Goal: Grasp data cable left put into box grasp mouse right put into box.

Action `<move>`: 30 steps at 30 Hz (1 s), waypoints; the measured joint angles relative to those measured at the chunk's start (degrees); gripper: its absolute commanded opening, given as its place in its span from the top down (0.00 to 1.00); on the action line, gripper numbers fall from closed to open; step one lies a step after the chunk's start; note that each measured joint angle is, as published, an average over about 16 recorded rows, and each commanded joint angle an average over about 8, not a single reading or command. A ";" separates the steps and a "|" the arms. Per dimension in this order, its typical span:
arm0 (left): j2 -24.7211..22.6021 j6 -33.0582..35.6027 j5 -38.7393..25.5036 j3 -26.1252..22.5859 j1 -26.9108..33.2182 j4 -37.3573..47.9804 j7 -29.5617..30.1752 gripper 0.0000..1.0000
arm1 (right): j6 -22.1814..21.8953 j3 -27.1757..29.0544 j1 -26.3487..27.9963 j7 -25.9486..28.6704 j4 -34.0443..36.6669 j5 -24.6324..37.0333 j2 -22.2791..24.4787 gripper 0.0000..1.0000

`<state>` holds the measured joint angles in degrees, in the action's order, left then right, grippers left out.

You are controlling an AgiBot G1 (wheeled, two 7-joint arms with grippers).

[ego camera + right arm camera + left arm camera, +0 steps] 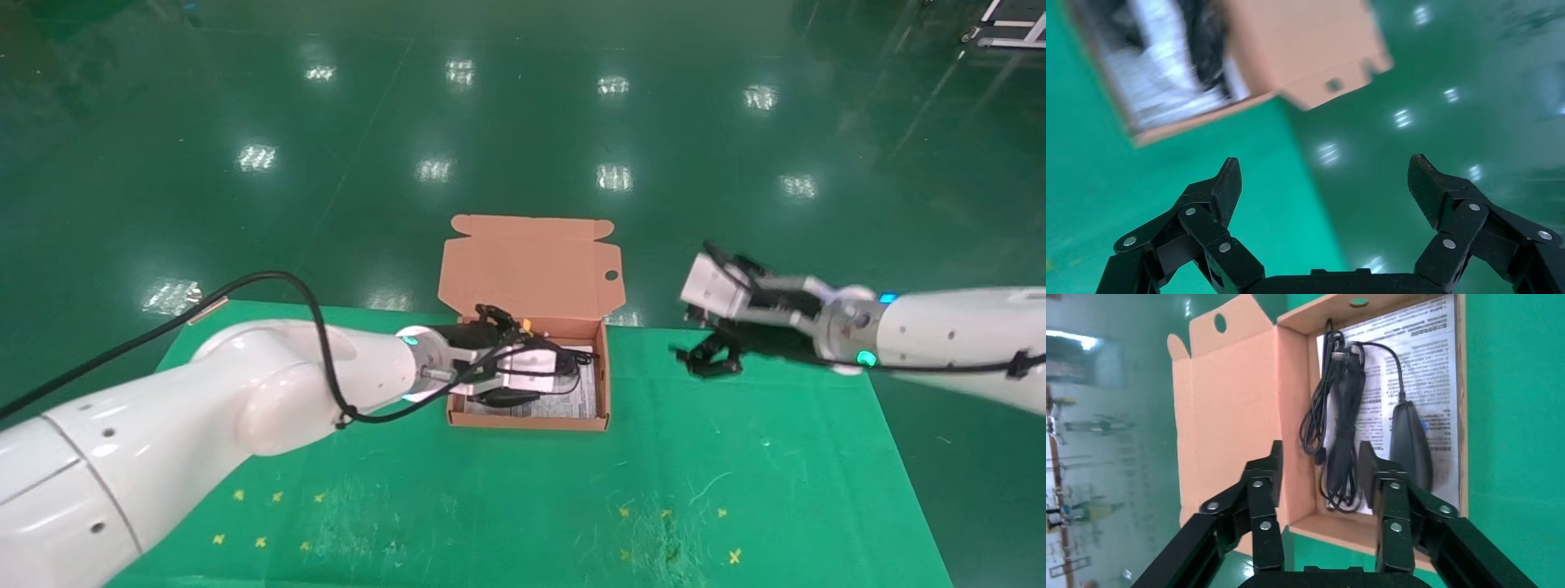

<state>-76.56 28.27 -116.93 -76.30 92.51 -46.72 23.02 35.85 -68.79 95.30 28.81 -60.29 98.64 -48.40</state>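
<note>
The orange-brown box [603, 384] stands open at the far middle of the green mat, its lid raised. In the left wrist view the box [1229, 404] holds the black data cable [1340, 435], a bundled coil on the white printed sheet, and beside it the black mouse [1411, 447] with its thin cord. My left gripper [1321, 465] is open and empty, well above the box's far-left corner; in the head view the left gripper [523, 371] hides much of the box's inside. My right gripper [709, 359] is open and empty, above the mat's far edge to the right of the box [1291, 43].
The green mat [735, 474] covers the table; small yellow marks lie near its front. Beyond its far edge is shiny green floor [523, 122]. My left arm's black hose [270, 282] loops over the arm.
</note>
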 measured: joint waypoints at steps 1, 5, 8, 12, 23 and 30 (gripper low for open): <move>0.24 -0.16 0.06 0.21 0.37 -0.07 0.16 0.00 | -0.05 0.12 0.34 -0.04 -0.23 0.12 0.18 0.00; 0.97 -0.92 0.27 0.99 2.06 -0.07 0.82 0.00 | -0.21 0.65 1.82 0.00 -1.38 0.69 1.06 0.00; 1.32 -1.43 0.36 1.63 3.25 0.22 1.19 0.00 | -0.12 1.08 2.74 0.00 -2.26 1.01 1.73 0.00; 2.07 -1.26 1.25 2.90 3.85 0.30 1.29 0.00 | 0.75 2.07 3.02 -0.24 -3.30 0.63 2.54 0.00; 6.93 5.86 10.38 10.12 -0.13 -2.82 -0.33 0.00 | 7.22 8.62 -1.31 -2.37 -5.04 -6.42 4.24 0.00; 11.63 12.86 19.16 16.92 -4.31 -6.08 -1.95 0.00 | 13.05 14.65 -5.74 -4.52 -6.17 -13.30 5.49 0.00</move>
<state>-64.93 41.12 -97.77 -59.37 88.20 -52.80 21.07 48.89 -54.14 89.56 24.30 -66.45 85.34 -42.91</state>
